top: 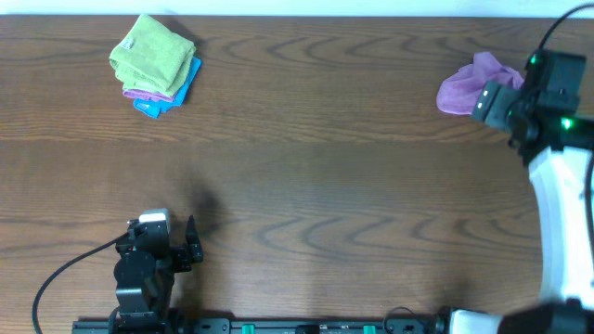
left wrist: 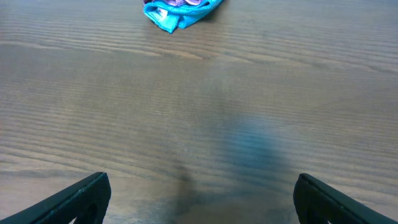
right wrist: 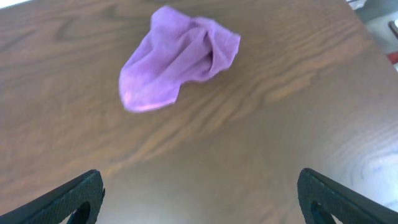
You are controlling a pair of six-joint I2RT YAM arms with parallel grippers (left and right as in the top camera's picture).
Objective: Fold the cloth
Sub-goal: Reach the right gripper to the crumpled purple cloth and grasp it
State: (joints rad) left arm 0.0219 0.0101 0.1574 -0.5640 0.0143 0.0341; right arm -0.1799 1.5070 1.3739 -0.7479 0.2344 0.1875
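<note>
Though one bench carries everything, its far-left corner holds one pile of three folded cloths: green, purple, blue. One crumpled cloth, purple, lies far right, just ahead of the right claw. Of two claws, right and left claw both gape apart.

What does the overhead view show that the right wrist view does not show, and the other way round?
Only overhead: the stack of folded cloths and the left end effector, far from it. Only right wrist: the right end effector from close by, its fingers wide apart and holding nothing. Both: the crumpled purple cloth lying on the wood table.
</note>
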